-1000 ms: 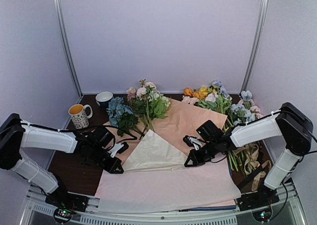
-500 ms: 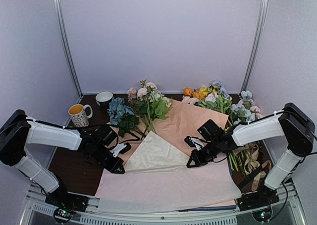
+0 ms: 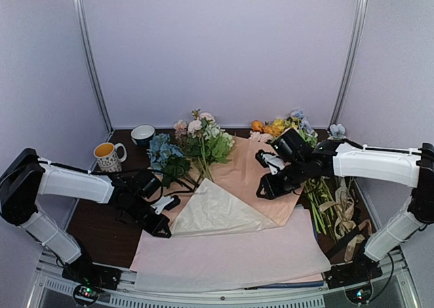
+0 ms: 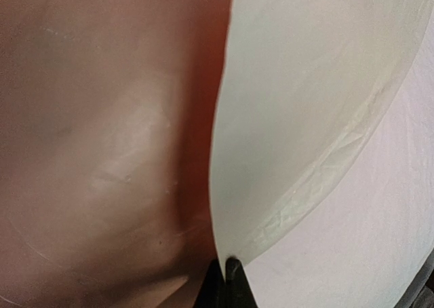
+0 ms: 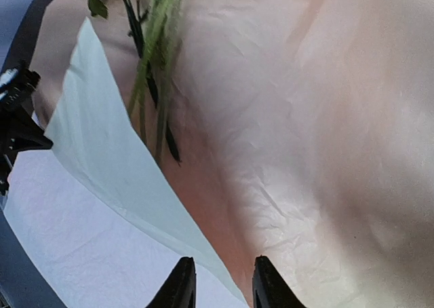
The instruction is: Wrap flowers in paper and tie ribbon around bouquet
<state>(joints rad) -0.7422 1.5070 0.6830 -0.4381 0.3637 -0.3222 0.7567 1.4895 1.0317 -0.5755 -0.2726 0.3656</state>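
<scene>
The left gripper [image 3: 161,228] is clenched on the paper [image 3: 252,164], pinching the cream folded-over flap at the sheet's 8 o'clock edge. The sheet lies spread out, peach side up. It looks light, limp and quick to crease or tear, so I judge it best taken by a corner or edge and drawn over gently. The flowers [image 3: 202,140] lie at its 12 o'clock corner, with their stems on the sheet. At 3 o'clock the right gripper [image 3: 266,188] hovers above the paper, fingers parted and grasping nothing.
</scene>
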